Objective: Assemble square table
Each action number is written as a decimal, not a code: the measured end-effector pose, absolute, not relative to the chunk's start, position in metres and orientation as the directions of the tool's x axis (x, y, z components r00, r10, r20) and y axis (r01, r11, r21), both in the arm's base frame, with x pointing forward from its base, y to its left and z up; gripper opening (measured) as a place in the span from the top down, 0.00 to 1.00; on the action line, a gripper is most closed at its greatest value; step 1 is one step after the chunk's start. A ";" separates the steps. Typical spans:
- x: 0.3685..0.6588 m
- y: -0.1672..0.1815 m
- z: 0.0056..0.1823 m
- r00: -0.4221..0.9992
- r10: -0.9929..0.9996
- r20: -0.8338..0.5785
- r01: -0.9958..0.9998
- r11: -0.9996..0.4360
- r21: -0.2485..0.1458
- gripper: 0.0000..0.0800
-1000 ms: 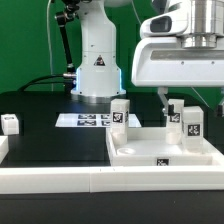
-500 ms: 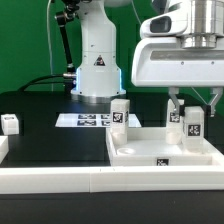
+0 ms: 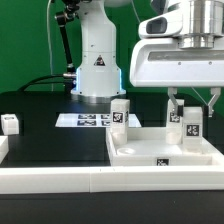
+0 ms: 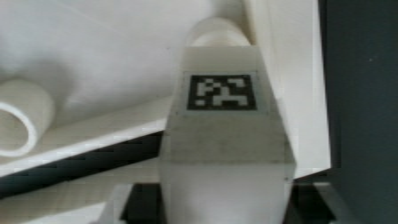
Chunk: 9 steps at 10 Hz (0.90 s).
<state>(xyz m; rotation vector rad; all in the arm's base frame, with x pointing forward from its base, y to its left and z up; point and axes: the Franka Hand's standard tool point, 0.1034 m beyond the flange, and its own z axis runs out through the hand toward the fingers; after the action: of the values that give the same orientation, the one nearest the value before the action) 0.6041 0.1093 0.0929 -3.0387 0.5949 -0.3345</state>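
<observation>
Since a second ago my jaws have been closing from wide open, and now they are clamping a leg [image 4: 222, 120], whose tagged face is filling the wrist view between my two dark pads. In the exterior view this is, I am judging, the nearer leg of a close pair. It is standing upright at the near side of the tabletop [image 3: 160, 152], on the exterior view's right, with a neighbouring leg [image 3: 175, 112] just beside it.

I am expecting the piece to be light and stiff. It looks like a small hard plastic block with smooth sides, so it could twist or slip if held near its tip. I am thinking the flat opposite faces around mid-height are the place to hold, keeping the mating end free.

A third leg [image 3: 120, 113] is standing near the tabletop's other near corner, and a fourth leg [image 3: 10, 123] is sitting well apart on the black counter [image 3: 60, 140]. The marker board [image 3: 90, 120] is lying behind. My wrist is pointing straight down, with the hand hanging vertically over the pair.
</observation>
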 end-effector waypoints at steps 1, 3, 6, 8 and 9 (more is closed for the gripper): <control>0.603 0.110 0.093 0.865 -0.461 0.197 -0.453 -0.887 -0.085 0.64; 0.602 0.114 0.093 0.730 -0.661 0.173 -0.648 -0.750 -0.129 0.64; 0.601 0.114 0.094 0.516 -0.845 0.136 -0.829 -0.533 -0.170 0.64; 0.602 0.111 0.093 0.398 -0.911 0.105 -0.891 -0.411 -0.191 0.64; 0.603 0.108 0.093 0.377 -0.920 0.103 -0.899 -0.391 -0.196 0.64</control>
<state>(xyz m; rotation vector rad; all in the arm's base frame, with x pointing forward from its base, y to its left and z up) 0.6034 0.1077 0.0928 -2.5163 1.6695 -0.2966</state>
